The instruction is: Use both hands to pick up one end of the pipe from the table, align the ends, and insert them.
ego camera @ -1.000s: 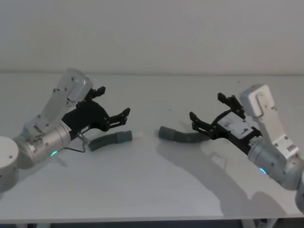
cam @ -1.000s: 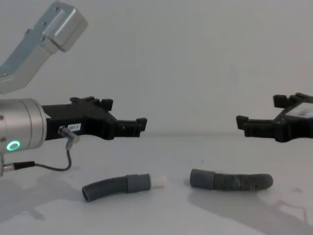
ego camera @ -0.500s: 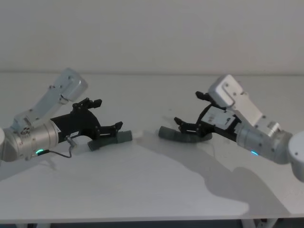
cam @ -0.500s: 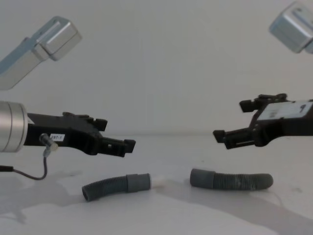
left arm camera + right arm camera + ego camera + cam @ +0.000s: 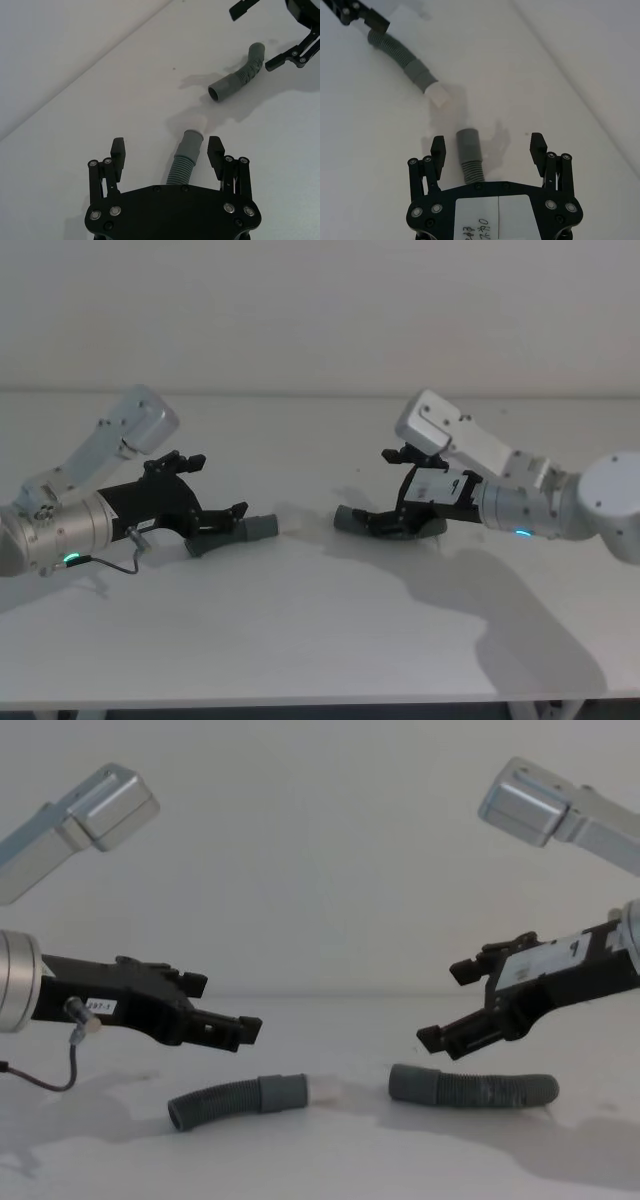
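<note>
Left claw (image 5: 166, 146) spread over white-tipped hose (image 5: 189, 148), right claw (image 5: 488, 143) spread over plain hose (image 5: 469, 150), apparently untouched

The white-tipped hose (image 5: 240, 1099) and plain hose (image 5: 472, 1089) are ribbed dark grey, the table (image 5: 330, 1160) matte white-grey.

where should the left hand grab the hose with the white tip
Grip the hose on its smooth grey cuff, just behind the white tip: likely firmer than the ribbed part, and it leaves the tip free. It lies flat on the table, so come down from above, the open left hand straddling it.
</note>
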